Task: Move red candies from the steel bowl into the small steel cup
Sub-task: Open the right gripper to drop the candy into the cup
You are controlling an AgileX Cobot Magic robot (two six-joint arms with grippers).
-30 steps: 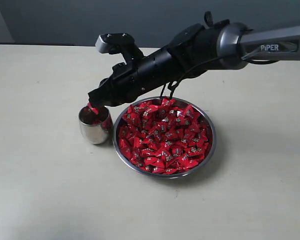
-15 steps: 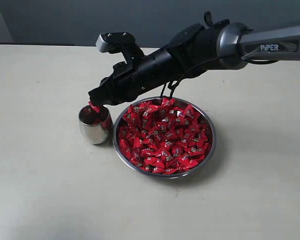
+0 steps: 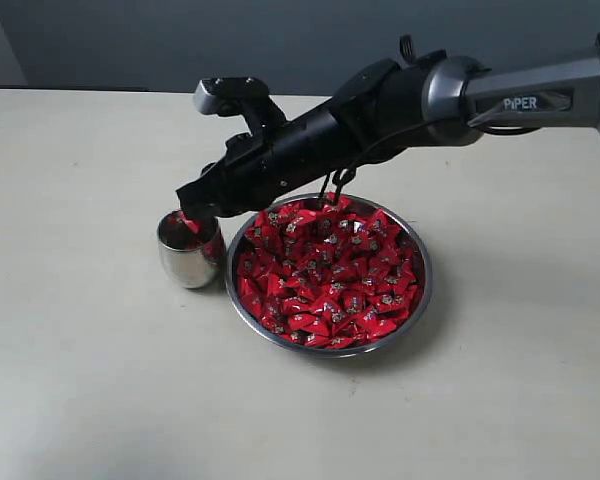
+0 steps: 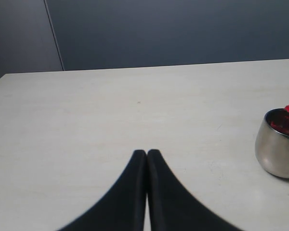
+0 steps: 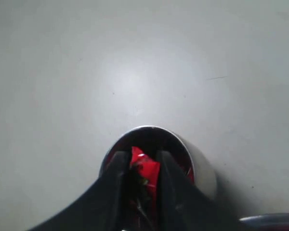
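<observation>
The steel bowl [image 3: 421, 292] sits mid-table, heaped with red candies [image 3: 325, 272]. Just to its left stands the small steel cup [image 3: 187, 260], with some red candies inside. My right gripper [image 3: 188, 214] reaches across the bowl and hangs over the cup's mouth, shut on one red candy [image 5: 145, 168]. In the right wrist view the cup [image 5: 204, 174] lies directly beneath the right gripper [image 5: 142, 159]. My left gripper [image 4: 147, 153] is shut with nothing in it, high over bare table, with the cup [image 4: 278, 155] off to one side. The left arm does not show in the exterior view.
The pale table [image 3: 90, 380] spreads around the bowl and cup. A dark wall [image 3: 180, 40] runs behind the far edge. A sliver of the bowl's rim [image 5: 273, 219] shows in the right wrist view.
The right arm has shifted slightly, its rear part drifting left. The gripper stays over the cup with the candy still pinched. The left gripper's earlier state is not shown.
</observation>
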